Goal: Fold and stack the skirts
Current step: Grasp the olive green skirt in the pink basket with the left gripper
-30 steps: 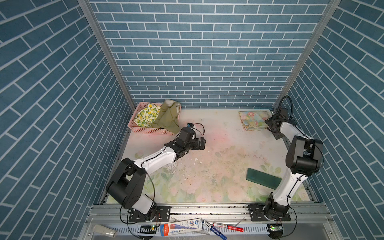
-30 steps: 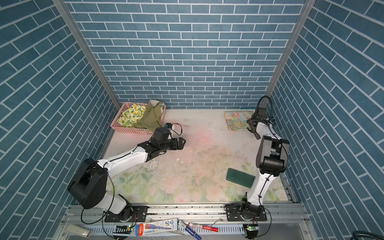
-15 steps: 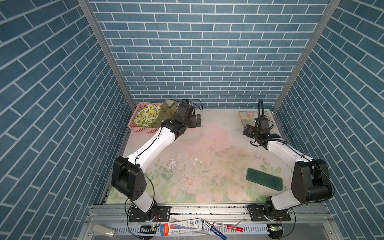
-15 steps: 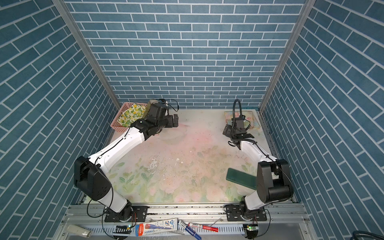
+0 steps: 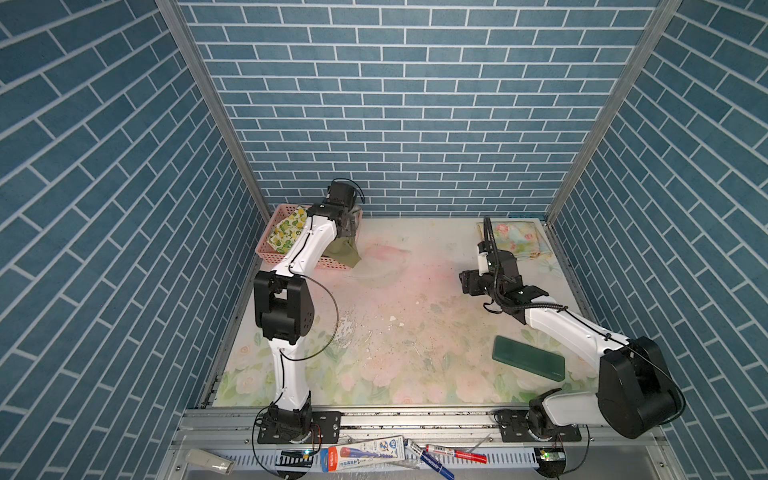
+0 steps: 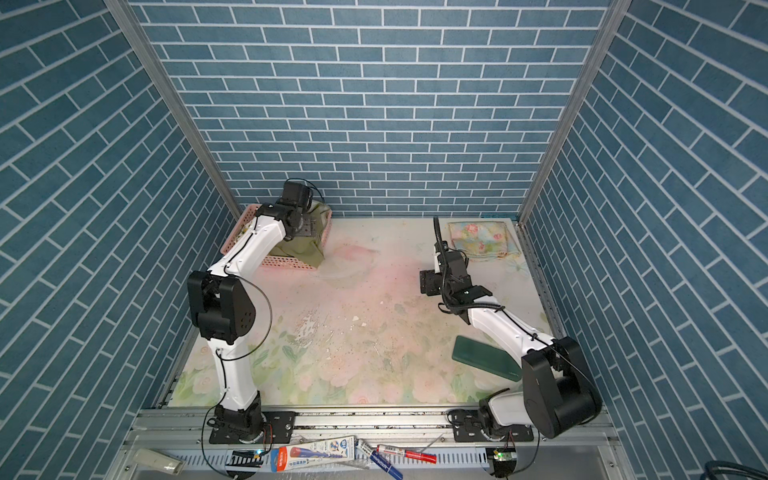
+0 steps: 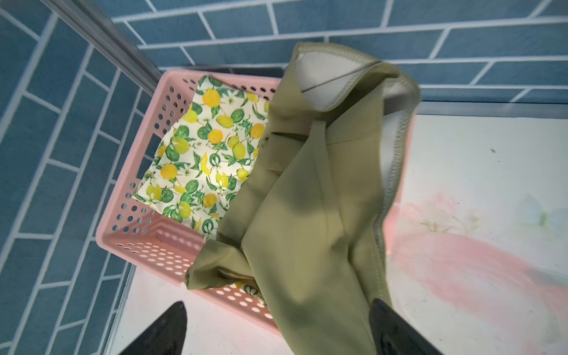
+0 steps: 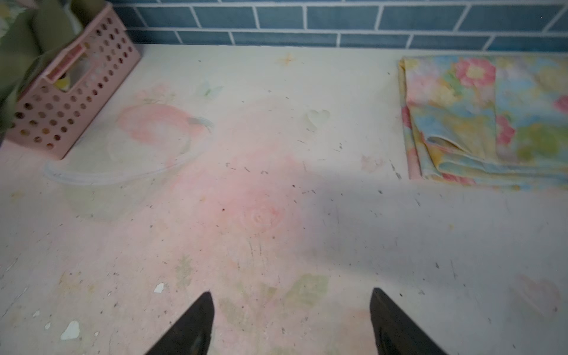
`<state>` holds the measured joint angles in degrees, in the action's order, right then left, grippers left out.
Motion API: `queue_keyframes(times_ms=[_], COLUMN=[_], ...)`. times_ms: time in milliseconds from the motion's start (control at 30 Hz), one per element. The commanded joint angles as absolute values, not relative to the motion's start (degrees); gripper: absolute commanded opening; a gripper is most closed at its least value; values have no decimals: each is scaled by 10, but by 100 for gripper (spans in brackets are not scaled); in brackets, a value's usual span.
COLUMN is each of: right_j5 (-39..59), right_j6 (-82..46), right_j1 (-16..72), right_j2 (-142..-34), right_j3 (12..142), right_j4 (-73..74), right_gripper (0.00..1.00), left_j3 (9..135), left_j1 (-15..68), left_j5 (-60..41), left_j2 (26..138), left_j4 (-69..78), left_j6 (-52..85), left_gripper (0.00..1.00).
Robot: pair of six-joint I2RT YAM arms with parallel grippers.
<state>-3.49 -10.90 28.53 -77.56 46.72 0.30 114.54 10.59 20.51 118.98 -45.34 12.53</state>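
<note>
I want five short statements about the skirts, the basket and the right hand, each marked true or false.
1. The lemon skirt lies in the basket. True.
2. The olive skirt hangs over the basket's rim. True.
3. The floral skirt lies spread out in the middle. False: the floral skirt lies folded by the back wall.
4. The right hand holds a skirt. False: the right hand is open above the table, holding nothing.
5. The block lies on the table. True.

We see basket [image 5: 270,257] at eleven o'clock, lemon-print skirt [image 5: 286,230] in it, plain skirt [image 5: 345,254] over its rim, floral skirt [image 5: 515,241] at one, block [image 5: 528,362] at four.
</note>
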Motion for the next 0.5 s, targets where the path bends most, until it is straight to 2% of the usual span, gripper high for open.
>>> queue_keyframes(times_ms=[0, 167, 467], right_j5=[-17, -42, -23], right_j6=[-20, 43, 100], right_j1=[322, 385, 455], right_j2=[-754, -728, -708], right_j3=[434, 398, 372], right_j4=[64, 117, 167], right_gripper=[79, 79, 77], left_j3=[1209, 1304, 1345], left_j1=[89, 70, 63], left_j5=[160, 119, 82], left_j2=[1228, 1307, 1373], left_j4=[-501, -549, -533], left_j6=[132, 145, 182], left_gripper=[93, 91, 89])
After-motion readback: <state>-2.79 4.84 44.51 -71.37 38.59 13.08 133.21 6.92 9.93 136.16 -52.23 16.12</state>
